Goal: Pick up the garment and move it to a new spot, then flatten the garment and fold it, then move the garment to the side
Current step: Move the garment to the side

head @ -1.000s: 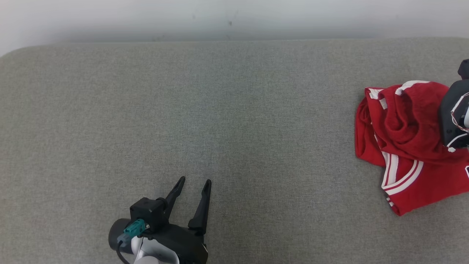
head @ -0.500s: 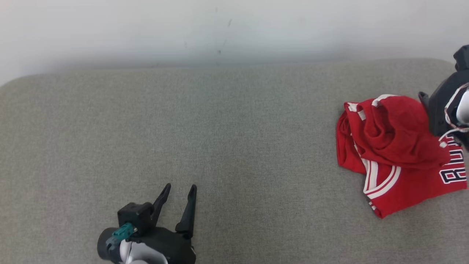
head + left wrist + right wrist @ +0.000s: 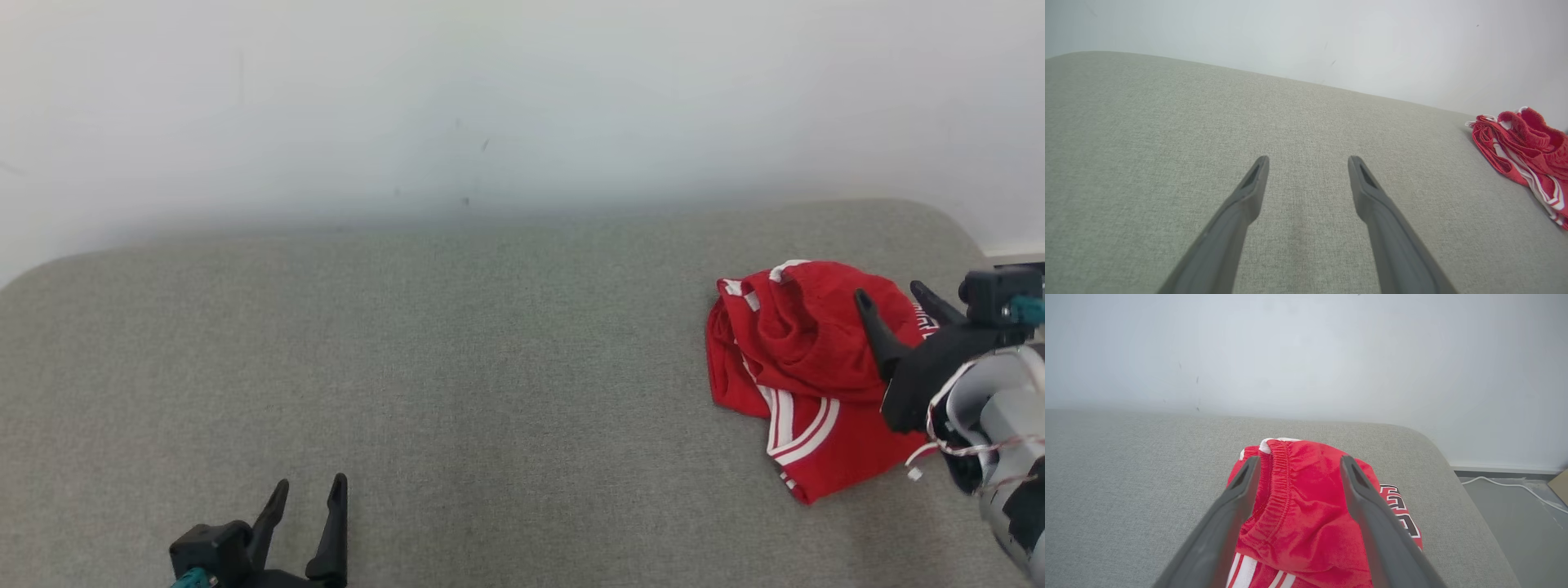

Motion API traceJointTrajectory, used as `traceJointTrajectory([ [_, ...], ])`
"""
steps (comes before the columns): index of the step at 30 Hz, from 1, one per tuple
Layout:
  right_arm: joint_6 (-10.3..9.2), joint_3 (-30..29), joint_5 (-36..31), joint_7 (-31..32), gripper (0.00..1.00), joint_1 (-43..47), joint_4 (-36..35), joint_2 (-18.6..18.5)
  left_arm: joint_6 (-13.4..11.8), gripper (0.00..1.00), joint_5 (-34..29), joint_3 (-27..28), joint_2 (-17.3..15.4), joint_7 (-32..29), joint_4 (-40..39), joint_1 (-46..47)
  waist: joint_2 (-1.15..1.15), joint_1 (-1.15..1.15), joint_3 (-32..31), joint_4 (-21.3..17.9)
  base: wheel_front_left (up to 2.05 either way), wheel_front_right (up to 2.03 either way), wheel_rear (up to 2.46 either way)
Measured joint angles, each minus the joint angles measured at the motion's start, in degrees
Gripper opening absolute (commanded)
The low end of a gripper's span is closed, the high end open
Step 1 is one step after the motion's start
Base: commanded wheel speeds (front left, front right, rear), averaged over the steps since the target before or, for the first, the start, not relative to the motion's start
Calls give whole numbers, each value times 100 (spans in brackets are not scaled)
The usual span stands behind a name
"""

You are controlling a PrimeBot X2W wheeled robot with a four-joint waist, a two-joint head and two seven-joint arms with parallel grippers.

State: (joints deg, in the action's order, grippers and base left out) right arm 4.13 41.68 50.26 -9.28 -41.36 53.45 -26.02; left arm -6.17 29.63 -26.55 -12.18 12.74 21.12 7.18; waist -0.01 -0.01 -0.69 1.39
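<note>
The garment [image 3: 792, 367] is a red piece with white stripes and black lettering. It lies bunched in a heap near the right end of the grey padded surface [image 3: 490, 367]. My right gripper [image 3: 890, 294] hovers over the heap's right part, open, fingers spread and holding nothing. In the right wrist view the garment [image 3: 1306, 506] lies below and between the fingers of the right gripper [image 3: 1299, 459], elastic waistband uppermost. Far to the left, my left gripper [image 3: 310, 483] is open over bare fabric. The left wrist view has the left gripper [image 3: 1308, 159] empty and the garment [image 3: 1527, 151] at the right edge.
A white wall [image 3: 522, 106] runs behind the surface. The surface's rounded right end [image 3: 1449, 457] drops to a floor with a white cable [image 3: 1506, 484] and a cardboard corner [image 3: 1560, 482]. Bare grey fabric stretches from the garment to the left gripper.
The head camera has tilted up, so the picture shifted down. My right gripper has opened and drawn back from the garment, which stays lying on the surface.
</note>
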Motion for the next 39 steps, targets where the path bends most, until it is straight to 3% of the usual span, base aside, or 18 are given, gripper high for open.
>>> traceJointTrajectory([
  [4, -122, -168, 40, -633, 100, 517, -441, 0, -37, 100, -3, 100, -48, 44, -194, -89, 0, 0, -154, -87, 0, 0, 0],
  [13, -673, -376, 7, -577, 100, 1736, -1602, -3, -88, 100, -43, 313, -146, 54, -536, -414, 0, 0, -405, -155, 0, 0, 0],
  [20, -1002, -794, -278, -535, 100, 2382, -2945, -194, -88, 100, -98, 601, -312, 99, -893, -689, 1, 0, -441, -179, 0, 0, 0],
  [28, -1122, -1564, -566, -535, 100, 3270, -4217, -319, -90, 100, -167, 871, -353, 99, -1161, -799, 1, 1, -385, -193, 0, 0, 0],
  [35, -1125, -2089, -953, -535, 100, 3900, -4675, -434, -93, 100, -542, 1059, -246, 32, -1298, -984, 1, 1, -319, -166, 0, 0, 0],
  [39, -1126, -2788, -1168, -536, 100, 4207, -4847, -336, -93, 100, -726, 1193, -243, -85, -1438, -1001, 1, 1, -290, -138, 0, 0, 0],
])
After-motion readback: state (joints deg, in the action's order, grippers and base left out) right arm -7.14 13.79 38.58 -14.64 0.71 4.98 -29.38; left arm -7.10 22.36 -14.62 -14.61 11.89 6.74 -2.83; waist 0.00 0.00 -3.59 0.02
